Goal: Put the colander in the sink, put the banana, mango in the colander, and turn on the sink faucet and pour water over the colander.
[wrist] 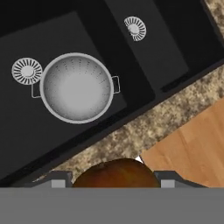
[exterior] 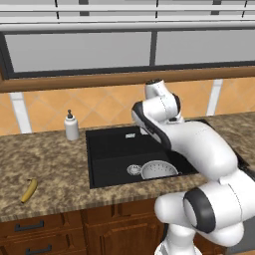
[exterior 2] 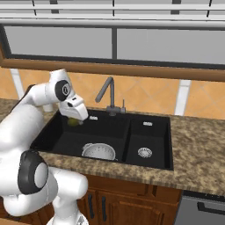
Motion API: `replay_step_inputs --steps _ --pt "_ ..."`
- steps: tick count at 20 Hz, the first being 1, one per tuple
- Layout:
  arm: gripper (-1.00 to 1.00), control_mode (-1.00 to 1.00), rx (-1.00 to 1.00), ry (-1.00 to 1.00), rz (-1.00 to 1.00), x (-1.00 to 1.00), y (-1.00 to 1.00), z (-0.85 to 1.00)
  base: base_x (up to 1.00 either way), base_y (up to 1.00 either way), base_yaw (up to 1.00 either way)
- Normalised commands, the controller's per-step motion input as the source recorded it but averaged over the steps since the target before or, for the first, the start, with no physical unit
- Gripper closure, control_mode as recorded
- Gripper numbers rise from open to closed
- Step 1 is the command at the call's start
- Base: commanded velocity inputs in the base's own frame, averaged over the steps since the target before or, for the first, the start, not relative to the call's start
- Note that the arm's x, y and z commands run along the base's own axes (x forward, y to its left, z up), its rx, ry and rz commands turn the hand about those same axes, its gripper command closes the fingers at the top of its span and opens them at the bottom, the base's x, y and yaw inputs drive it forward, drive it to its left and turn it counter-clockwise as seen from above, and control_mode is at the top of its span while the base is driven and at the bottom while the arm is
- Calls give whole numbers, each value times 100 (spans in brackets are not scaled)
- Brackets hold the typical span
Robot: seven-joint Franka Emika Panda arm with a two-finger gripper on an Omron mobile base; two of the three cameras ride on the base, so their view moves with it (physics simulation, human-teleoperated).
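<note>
1 mango [wrist: 114, 173] held in claw [wrist: 114, 180] above colander [wrist: 77, 87] in sink [wrist: 26, 127]

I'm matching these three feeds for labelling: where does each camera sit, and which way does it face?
Left base view: behind the arm's left, facing sink, banana; arm lower right.
Right base view: behind its right, facing faucet; arm at left, gripper holding mango.
Hand view: on the hand, looking down past the mango at the sink.
All share the colander.

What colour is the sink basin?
The sink is black, set in speckled brown granite; the right base view shows it best.
</note>
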Motion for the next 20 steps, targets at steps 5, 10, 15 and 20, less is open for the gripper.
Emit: replay_step_inputs --steps 5,10,15,20 --pt "100 -100 -9 0 1 42 12 -56 0 0 0" --pt "100 -100 -1 0 8 35 0 -70 0 0 0" --pt "100 -100 0 0 12 32 -2 -62 0 0 0" --pt "100 -100 0 0 14 15 -23 -49 0 0 0"
